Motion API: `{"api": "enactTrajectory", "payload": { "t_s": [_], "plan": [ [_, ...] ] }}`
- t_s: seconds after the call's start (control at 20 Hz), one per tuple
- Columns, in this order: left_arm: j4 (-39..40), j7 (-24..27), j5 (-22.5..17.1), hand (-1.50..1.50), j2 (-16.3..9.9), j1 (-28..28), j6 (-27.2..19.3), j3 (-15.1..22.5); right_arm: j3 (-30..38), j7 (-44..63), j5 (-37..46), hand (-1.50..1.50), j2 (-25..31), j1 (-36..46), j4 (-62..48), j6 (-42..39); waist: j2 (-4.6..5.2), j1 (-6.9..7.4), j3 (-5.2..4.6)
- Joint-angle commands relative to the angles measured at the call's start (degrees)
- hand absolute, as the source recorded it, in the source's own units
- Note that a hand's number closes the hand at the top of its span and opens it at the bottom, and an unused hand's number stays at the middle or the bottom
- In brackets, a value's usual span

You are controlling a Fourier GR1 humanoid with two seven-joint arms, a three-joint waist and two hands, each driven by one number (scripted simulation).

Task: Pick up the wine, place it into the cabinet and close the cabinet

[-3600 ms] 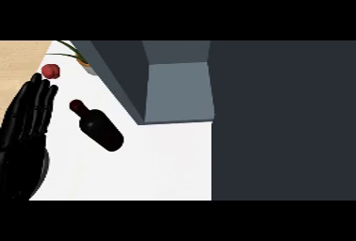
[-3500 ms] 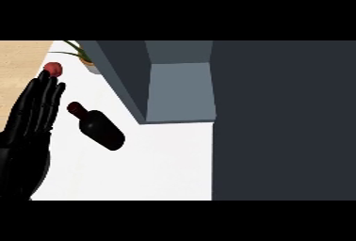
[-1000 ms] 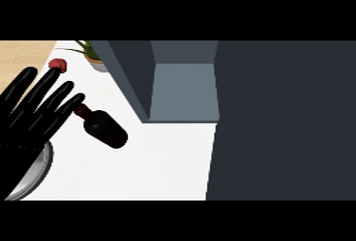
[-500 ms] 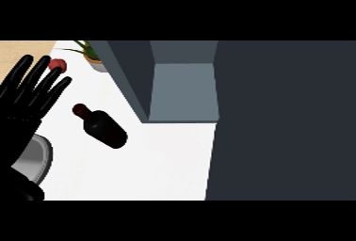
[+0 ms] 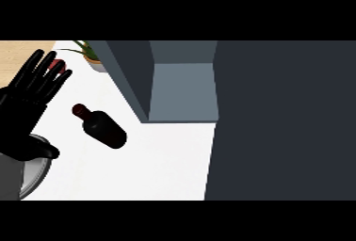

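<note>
**Bottle on the counter, hand open beside it**

We see the wine bottle [image 5: 102,127] lying on its side on the white counter [image 5: 153,160], its red-capped neck pointing to the far left and its dark body angled toward the near right. Nothing touches it.

To its left we see the left hand [image 5: 28,101], black, fingers straight and spread, pointing to the far side. It is released and holds nothing; a clear strip of counter separates it from the bottle. Behind the fingertips a small red object [image 5: 58,65] peeks out, partly hidden by the fingers, so we cannot tell what it is. Farther off, near the counter's far edge, stands a potted plant [image 5: 90,52] with thin green leaves.

To the right of the bottle is the cabinet [image 5: 179,89]. Its dark side wall rises just beside the bottle, and its grey inside shows nothing stored in it as far as we can see. A large dark panel [image 5: 285,122] fills the right of the view.

At the near left a grey forearm [image 5: 17,174] comes in from the lower edge.
</note>
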State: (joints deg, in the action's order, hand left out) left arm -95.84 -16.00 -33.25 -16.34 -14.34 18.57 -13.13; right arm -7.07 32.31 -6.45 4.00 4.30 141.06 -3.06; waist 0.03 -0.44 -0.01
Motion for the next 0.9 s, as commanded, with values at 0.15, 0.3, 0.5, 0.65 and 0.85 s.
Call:
{"api": "enactTrajectory", "payload": {
  "t_s": [0.15, 0.3, 0.5, 0.65, 0.85],
  "plan": [
    [12.48, 7.16, 6.36, -1.5, 0.48, -1.16, 4.04, 0.89, -0.73, 1.71, -1.35, -1.5, -0.5, -2.76, 5.55, 0.03, -0.01, -0.02, 0.01],
    [21.38, 12.66, 7.75, -1.5, -0.78, -2.32, 8.99, -0.12, 1.35, 1.96, -3.27, -1.5, 0.61, -1.6, 5.66, -0.77, 0.03, -0.11, 0.0],
    [26.86, 15.97, 11.55, -1.5, -0.02, -2.77, 8.87, 0.88, 1.14, 2.21, -3.92, -1.5, 0.66, -4.83, 8.68, -1.46, 0.01, -0.39, 0.01],
    [32.72, 23.61, 15.87, -1.5, 1.31, -1.77, 11.35, 2.37, 2.18, 0.11, -3.56, -1.5, -0.51, -2.16, 4.21, -0.87, 0.07, -0.19, 0.0],
    [39.83, 28.02, 18.51, -1.5, -0.95, -3.47, 13.32, 1.5, 1.53, 1.65, -2.59, -1.5, -0.44, -1.16, 4.32, -0.84, 0.03, -0.03, 0.0]
  ]
}}
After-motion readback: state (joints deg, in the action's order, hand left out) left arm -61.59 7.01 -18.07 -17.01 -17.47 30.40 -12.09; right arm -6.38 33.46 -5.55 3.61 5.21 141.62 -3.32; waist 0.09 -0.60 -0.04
